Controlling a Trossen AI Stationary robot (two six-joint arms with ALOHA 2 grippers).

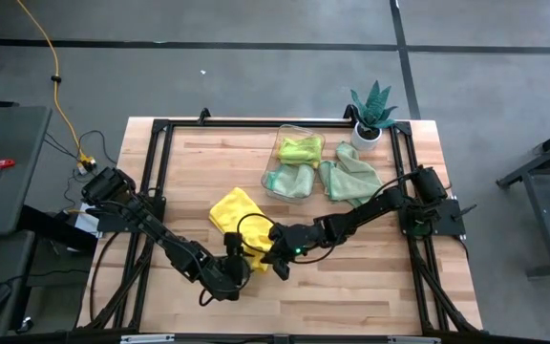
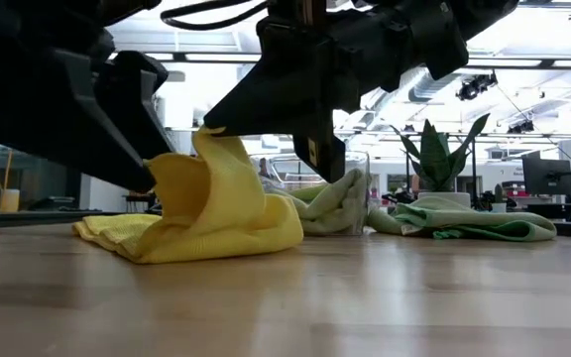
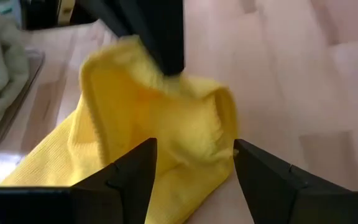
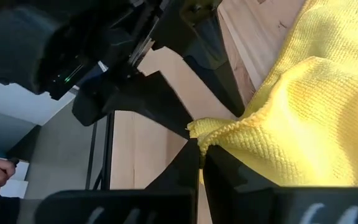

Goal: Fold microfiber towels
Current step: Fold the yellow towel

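Yellow towel mid-fold, one corner pinched, the other let go

My right gripper [image 4: 199, 163] is clenched on a raised corner of the yellow microfiber towel [image 1: 234, 209], which lies on the table [image 1: 351, 277] in front of the clear bin [image 1: 294, 153]; my left gripper [image 3: 194, 171] stands released just beside it; if the right pinch slips, I judge the lifted fold would slump and bunch crookedly.

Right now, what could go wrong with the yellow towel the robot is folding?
The right gripper alone pinches a thin corner of the soft bright yellow microfiber towel, so it may slip free. The left gripper is open beside the raised fold, which could flop back. The towel might also snag its fingers.
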